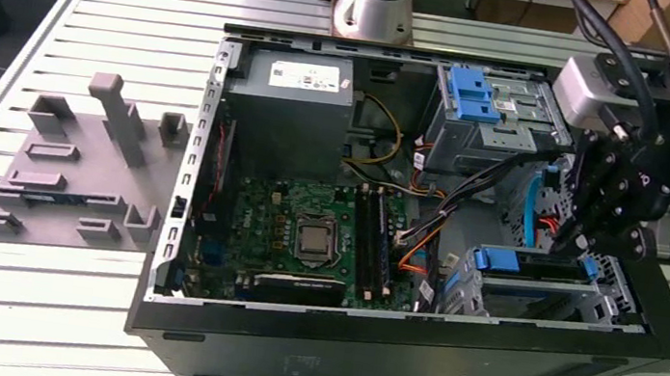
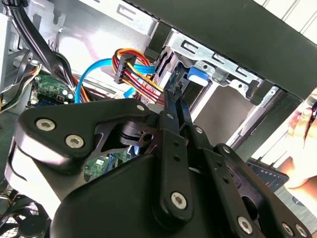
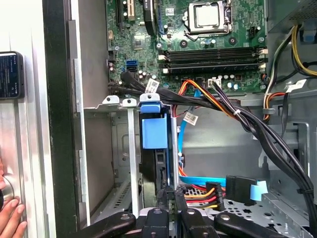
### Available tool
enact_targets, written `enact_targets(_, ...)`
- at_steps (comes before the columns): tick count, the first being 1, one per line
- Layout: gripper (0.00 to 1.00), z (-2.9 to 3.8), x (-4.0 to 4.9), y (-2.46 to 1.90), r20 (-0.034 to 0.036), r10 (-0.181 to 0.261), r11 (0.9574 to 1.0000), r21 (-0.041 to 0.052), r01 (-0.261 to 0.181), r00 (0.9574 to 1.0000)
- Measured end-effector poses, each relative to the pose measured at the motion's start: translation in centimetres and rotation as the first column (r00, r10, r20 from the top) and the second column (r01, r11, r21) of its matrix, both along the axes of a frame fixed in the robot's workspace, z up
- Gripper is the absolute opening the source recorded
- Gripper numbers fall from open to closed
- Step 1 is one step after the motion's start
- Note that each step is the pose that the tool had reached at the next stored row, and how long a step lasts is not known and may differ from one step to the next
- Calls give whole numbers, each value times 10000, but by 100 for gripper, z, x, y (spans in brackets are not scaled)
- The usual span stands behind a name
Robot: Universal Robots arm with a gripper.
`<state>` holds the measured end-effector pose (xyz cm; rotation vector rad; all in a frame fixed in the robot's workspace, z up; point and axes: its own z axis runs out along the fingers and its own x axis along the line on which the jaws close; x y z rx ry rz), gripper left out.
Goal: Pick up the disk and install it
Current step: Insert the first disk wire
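Observation:
The disk point(image 1: 514, 262) stands on edge in the metal drive cage point(image 1: 554, 299) at the near corner of the open computer case, on the exterior view's right. Its blue carrier frame point(image 3: 154, 131) faces up out of the slot, and a corner of that blue frame point(image 2: 196, 74) shows in the second wrist view. My gripper point(image 1: 572, 244) hangs right over the cage. Its thin black fingers are pressed together, shut, with the tips point(image 3: 168, 194) at the disk's dark edge. Nothing sits between them point(image 2: 174, 91).
Bundled black, orange and blue cables point(image 3: 233, 111) run beside the cage. The motherboard point(image 1: 303, 232), a grey metal box point(image 1: 289, 94) and a second blue bracket point(image 1: 471, 94) fill the case. A grey block fixture point(image 1: 78, 164) lies on the exterior view's left. A person's hand point(image 3: 10, 218) rests outside the case wall.

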<state>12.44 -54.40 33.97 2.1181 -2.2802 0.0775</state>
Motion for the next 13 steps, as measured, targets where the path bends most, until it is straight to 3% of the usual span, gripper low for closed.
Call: enact_targets(13, 16, -35, 19, -20, -47, 258, 9997, 0, -258, 9997)
